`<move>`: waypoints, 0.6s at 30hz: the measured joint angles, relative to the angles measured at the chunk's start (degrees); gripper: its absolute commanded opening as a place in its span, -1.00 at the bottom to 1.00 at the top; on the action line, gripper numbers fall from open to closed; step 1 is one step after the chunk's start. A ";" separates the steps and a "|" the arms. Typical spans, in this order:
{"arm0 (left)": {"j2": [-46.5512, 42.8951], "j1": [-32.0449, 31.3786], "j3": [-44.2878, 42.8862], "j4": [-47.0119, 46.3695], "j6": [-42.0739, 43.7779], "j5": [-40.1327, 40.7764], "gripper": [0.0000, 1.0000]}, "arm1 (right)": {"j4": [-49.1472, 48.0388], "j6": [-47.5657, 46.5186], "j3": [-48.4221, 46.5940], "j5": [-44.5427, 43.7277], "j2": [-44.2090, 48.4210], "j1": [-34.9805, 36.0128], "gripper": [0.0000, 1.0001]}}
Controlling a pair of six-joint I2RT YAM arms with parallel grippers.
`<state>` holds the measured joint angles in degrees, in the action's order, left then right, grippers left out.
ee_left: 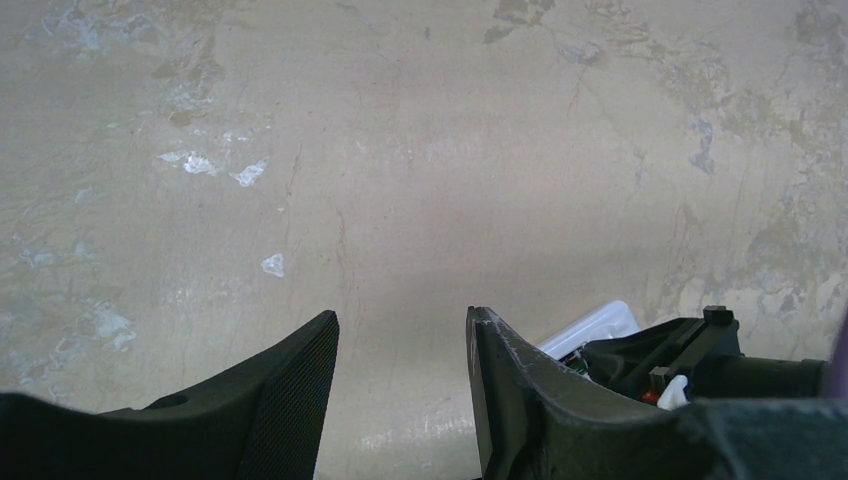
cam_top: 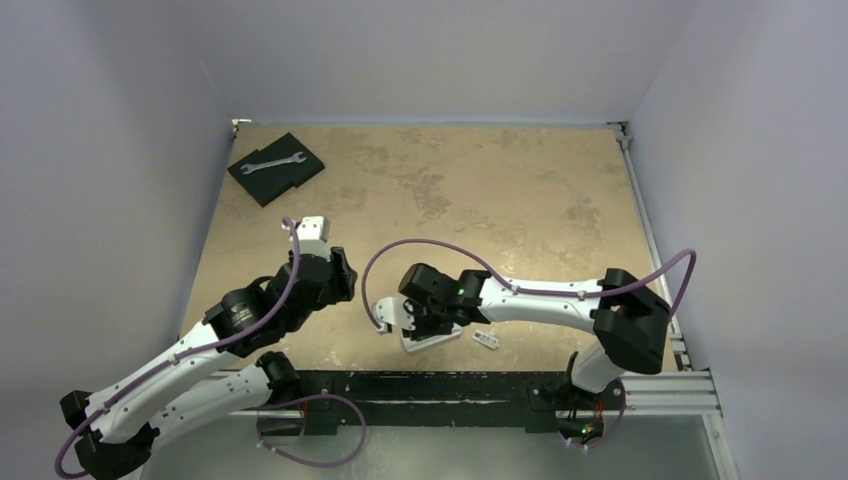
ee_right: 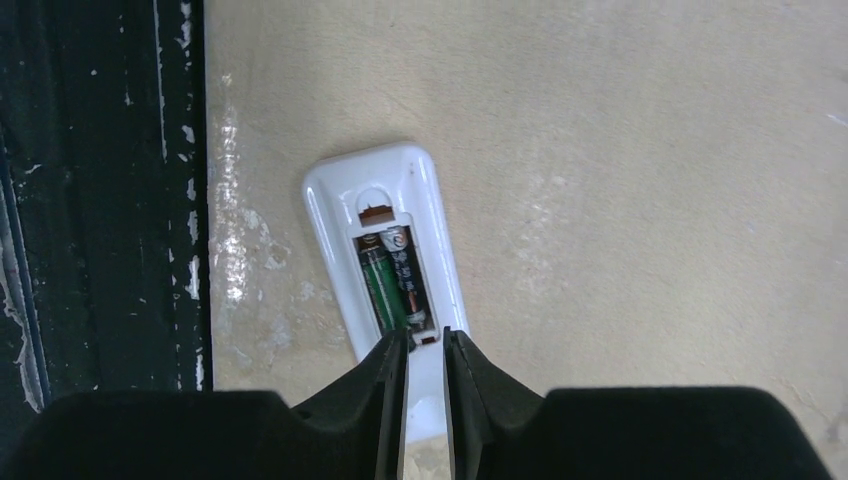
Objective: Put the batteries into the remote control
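The white remote control (ee_right: 330,215) lies back up near the table's front edge, its bay uncovered. Two batteries lie side by side in the bay, one green-banded (ee_right: 378,285) and one dark with print (ee_right: 408,280). My right gripper (ee_right: 425,340) hangs just above the bay's near end, its fingers a narrow gap apart and holding nothing. In the top view the remote (cam_top: 432,340) shows under the right gripper (cam_top: 412,322). My left gripper (ee_left: 402,318) is open and empty over bare table to the remote's left; the remote's end (ee_left: 600,322) shows at its right.
A tiny white cover piece (cam_top: 486,340) lies just right of the remote. A black foam pad (cam_top: 290,172) with a wrench (cam_top: 270,160) sits at the far left corner. The black front rail (ee_right: 100,200) runs close beside the remote.
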<state>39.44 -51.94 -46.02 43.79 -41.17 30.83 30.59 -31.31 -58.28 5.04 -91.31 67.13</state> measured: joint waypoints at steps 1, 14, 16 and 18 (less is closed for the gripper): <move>0.09 0.00 0.00 0.00 0.00 -0.04 -0.01 | -0.17 0.57 0.00 -0.33 0.70 0.00 -0.49; 1.95 0.00 1.49 -1.11 -0.39 -2.10 -0.01 | -2.89 13.53 1.95 -3.50 10.54 -0.02 -0.54; 2.40 0.00 2.38 -1.70 -0.87 -3.02 -0.01 | -3.15 16.79 2.25 -4.48 11.47 -0.07 -0.54; 3.10 0.00 3.21 -2.43 -1.42 -4.04 -0.01 | -3.21 19.96 2.62 -5.55 12.00 -0.09 -0.54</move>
<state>42.54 -51.94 -42.81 41.36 -42.59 26.79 27.38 -11.35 -55.66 -0.51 -79.31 67.05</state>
